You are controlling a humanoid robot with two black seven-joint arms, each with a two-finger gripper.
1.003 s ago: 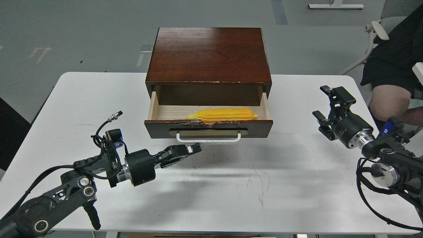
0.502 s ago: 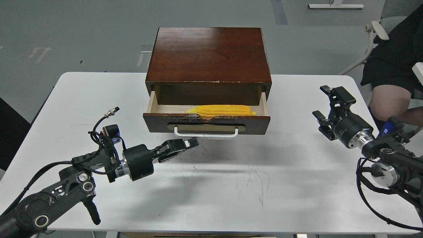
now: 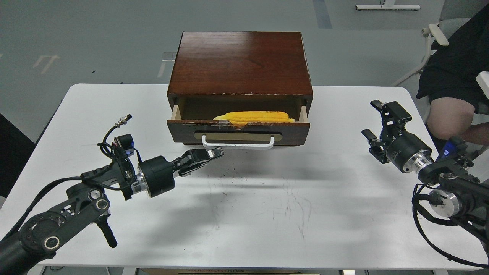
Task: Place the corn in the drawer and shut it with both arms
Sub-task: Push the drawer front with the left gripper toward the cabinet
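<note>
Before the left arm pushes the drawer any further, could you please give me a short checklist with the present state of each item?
1. Corn lies inside the drawer: ok.
2. Corn sits below the cabinet's chipped front edge, so it will pass under: cannot tell; its top shows just above the drawer front.
3. Drawer fully shut: not ok; a gap of pale interior shows.
4. Left gripper at the drawer front: ok; its closed fingers point at the left end of the white handle, though contact cannot be told.
5. Right gripper ready to help: not ok; it is open and far off to the right above the table.
</note>
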